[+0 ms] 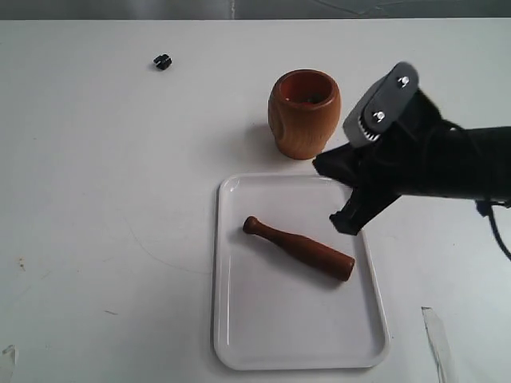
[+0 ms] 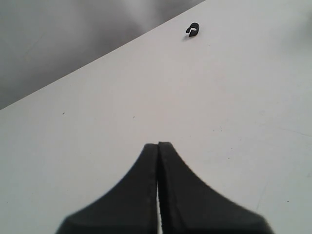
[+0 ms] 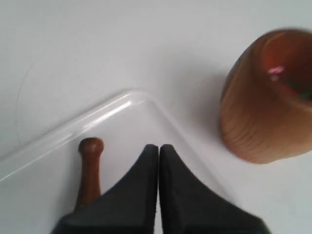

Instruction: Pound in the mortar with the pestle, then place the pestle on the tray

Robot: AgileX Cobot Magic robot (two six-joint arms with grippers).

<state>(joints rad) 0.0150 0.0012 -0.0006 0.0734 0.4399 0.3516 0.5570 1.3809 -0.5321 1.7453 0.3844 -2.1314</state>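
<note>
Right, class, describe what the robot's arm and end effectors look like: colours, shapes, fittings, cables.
The left end effector and right end effector are matte black wedges tapering to thin tips. The right arm is bulky and black, carrying a grey plate with two silver screws and a toothed edge; a black cable trails behind.

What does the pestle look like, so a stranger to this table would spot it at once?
Find the white tray on the pale table, beside the upright orange-brown mortar. The pestle lies slanted inside the tray. It is the only slim, dark reddish-brown club, knobbed at one end, thick at the other.
</note>
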